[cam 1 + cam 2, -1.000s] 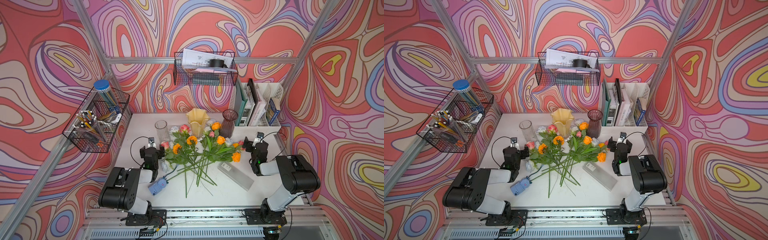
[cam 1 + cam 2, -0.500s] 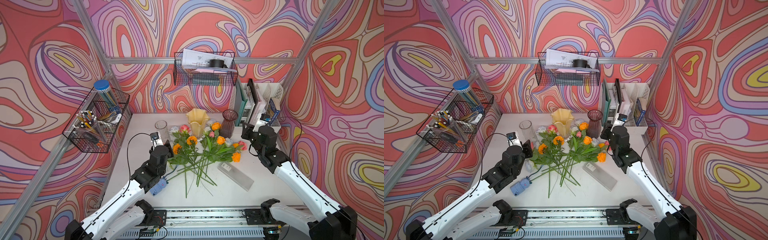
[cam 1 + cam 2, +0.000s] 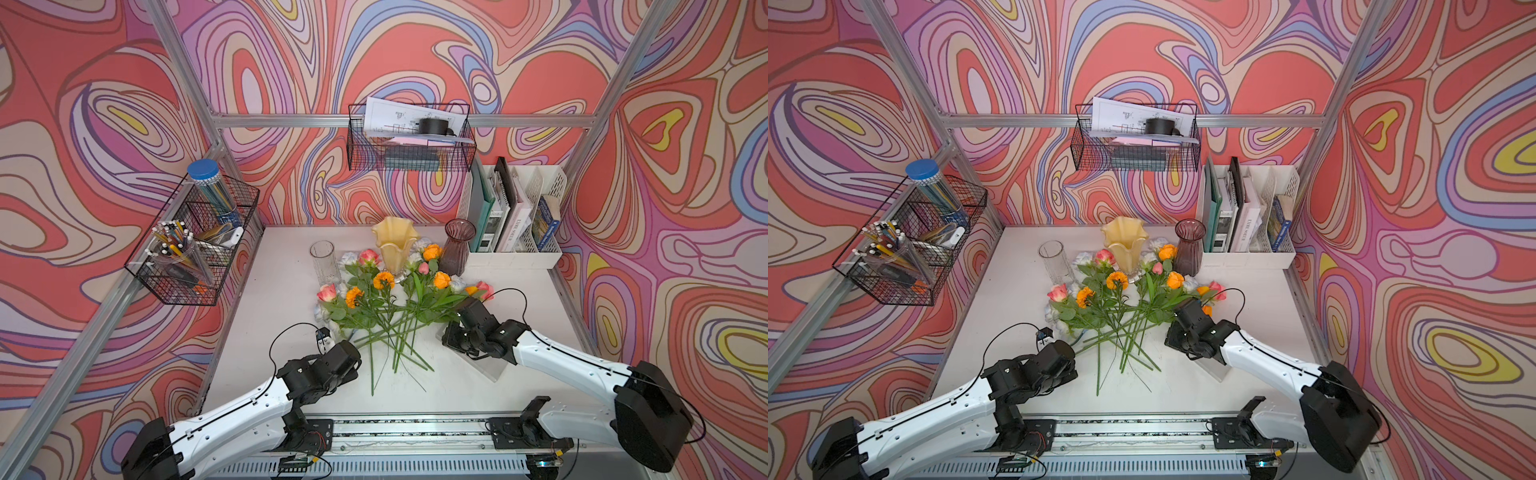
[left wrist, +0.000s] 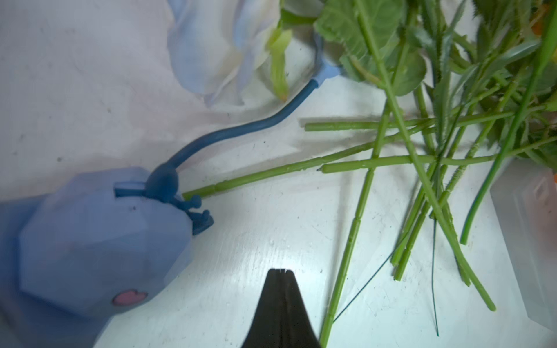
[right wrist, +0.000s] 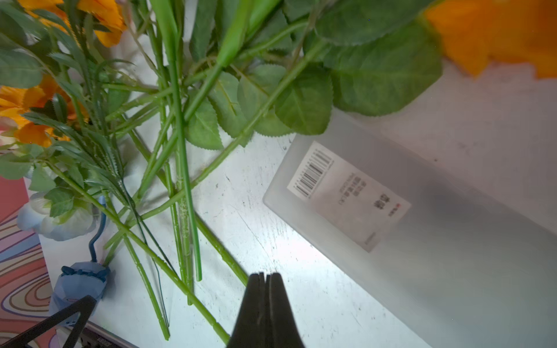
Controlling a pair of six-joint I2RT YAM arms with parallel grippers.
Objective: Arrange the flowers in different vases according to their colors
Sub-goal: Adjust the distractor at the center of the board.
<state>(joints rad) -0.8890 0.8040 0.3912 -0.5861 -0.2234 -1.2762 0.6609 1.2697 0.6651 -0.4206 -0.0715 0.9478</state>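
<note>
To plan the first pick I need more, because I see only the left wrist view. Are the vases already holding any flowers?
Observer: No. In both top views the clear glass vase, yellow ruffled vase and purple vase stand empty.
Operator: What does the right tool do?
Observer: The right tool is shut on nothing, next to a frosted plastic case.
Operator: Where is a pink flower?
Observer: A pink rose lies left in the flower pile, near the clear glass vase.
</note>
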